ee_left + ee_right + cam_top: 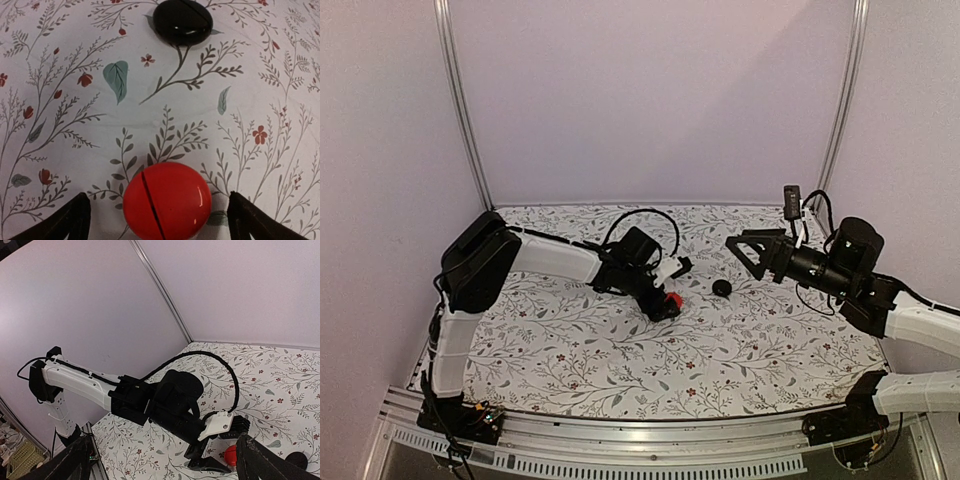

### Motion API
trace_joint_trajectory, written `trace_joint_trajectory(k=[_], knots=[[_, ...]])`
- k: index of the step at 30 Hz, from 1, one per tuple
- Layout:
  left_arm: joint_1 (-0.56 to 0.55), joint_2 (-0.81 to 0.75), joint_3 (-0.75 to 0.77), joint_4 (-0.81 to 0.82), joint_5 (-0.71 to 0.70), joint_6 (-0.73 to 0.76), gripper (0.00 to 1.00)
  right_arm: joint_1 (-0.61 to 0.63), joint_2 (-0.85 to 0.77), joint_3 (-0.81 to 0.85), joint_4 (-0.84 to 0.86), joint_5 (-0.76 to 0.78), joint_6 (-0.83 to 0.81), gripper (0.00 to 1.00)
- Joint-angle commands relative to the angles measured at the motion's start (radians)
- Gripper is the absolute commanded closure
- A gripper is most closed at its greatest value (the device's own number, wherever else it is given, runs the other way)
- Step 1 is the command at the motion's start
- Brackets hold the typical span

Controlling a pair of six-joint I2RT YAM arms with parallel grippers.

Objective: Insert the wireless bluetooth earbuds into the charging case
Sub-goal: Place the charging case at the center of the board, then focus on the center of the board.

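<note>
Currently the left gripper (pixel 158 210) sits low over the flowered table (pixel 570 370), near its middle. Its jaws are spread wide and its two dark fingers (pixel 65 222) stand either side of a red round piece (pixel 167 207). A strip of cloth shows on each side, so it has hold of nothing. A black round piece (pixel 182 21) lies apart from the red one, on its right and slightly farther back. The right gripper (pixel 744 258) hovers above the table just right of the black piece, spread fully and empty.

Both pieces are small, glossy domes with a thin slit across the top. I cannot tell whether they are earbuds or a closed shell. They are probably very light, hard and slippery. Fingers closing high on the curve would likely squirt the red one out across the cloth. The safer hold is low, at its widest girth, closed gently and squarely.

The left wrist view alone shows the slit, the shine and the gaps beside the red piece. The overhead view alone shows where the right gripper stands and how the two arms face each other. The right wrist view adds the left arm's long reach, with the red piece tucked under its tip. No open case shows in any view.
</note>
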Motion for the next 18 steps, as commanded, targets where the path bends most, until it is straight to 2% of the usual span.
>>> trace_joint_trajectory(k=[1, 5, 10, 12, 15, 18], knots=[[0.012, -0.035, 0.001, -0.046, 0.002, -0.012, 0.01, -0.009, 0.019, 0.001, -0.013, -0.015, -0.023, 0.01], [0.014, -0.184, -0.050, -0.013, -0.043, -0.032, 0.00, -0.038, 0.043, 0.012, -0.020, -0.060, -0.044, 0.01], [0.054, -0.396, -0.113, 0.028, -0.051, -0.109, 0.00, -0.143, 0.094, 0.054, -0.051, -0.164, -0.054, 0.01], [0.111, -0.458, -0.112, -0.004, 0.054, -0.164, 0.00, -0.195, 0.114, 0.073, -0.057, -0.203, -0.053, 0.01], [0.242, -0.535, -0.147, 0.008, 0.221, -0.324, 0.00, -0.278, 0.130, 0.094, -0.079, -0.243, -0.055, 0.01], [0.365, -0.612, -0.230, 0.048, 0.229, -0.483, 0.00, -0.383, 0.137, 0.097, -0.096, -0.283, -0.056, 0.01]])
